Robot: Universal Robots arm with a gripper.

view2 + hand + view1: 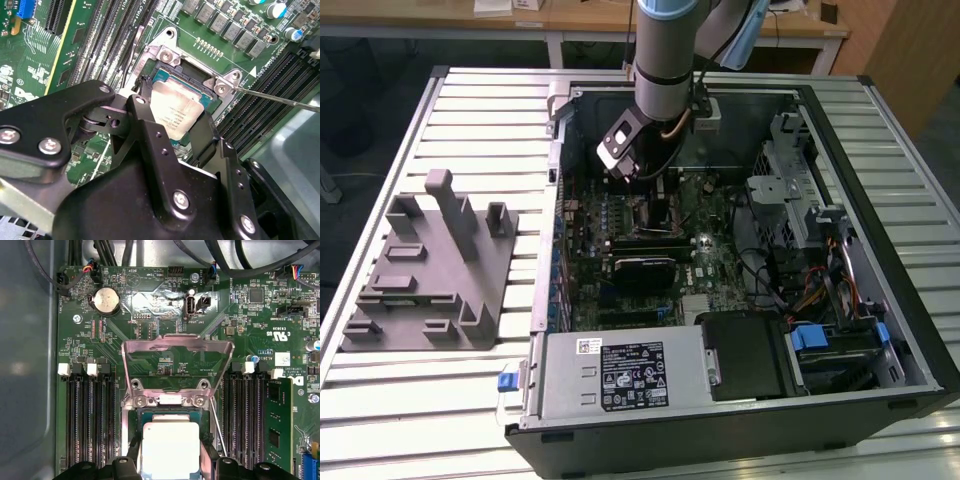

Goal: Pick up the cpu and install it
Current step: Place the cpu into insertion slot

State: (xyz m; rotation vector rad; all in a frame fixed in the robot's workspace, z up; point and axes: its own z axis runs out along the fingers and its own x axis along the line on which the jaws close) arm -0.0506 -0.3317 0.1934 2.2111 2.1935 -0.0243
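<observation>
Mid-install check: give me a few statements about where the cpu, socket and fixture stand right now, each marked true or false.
1. The cpu sits between the fingers of the pincer, over the motherboard socket. True.
2. The socket's metal load plate is closed down over the cpu. False: it is flipped up, leaving the socket open.
3. The grey fixture stands inside the computer case. False: it lies on the slatted table outside the case, on the exterior view's left.
4. A coin cell battery sits on the motherboard. True.
</observation>
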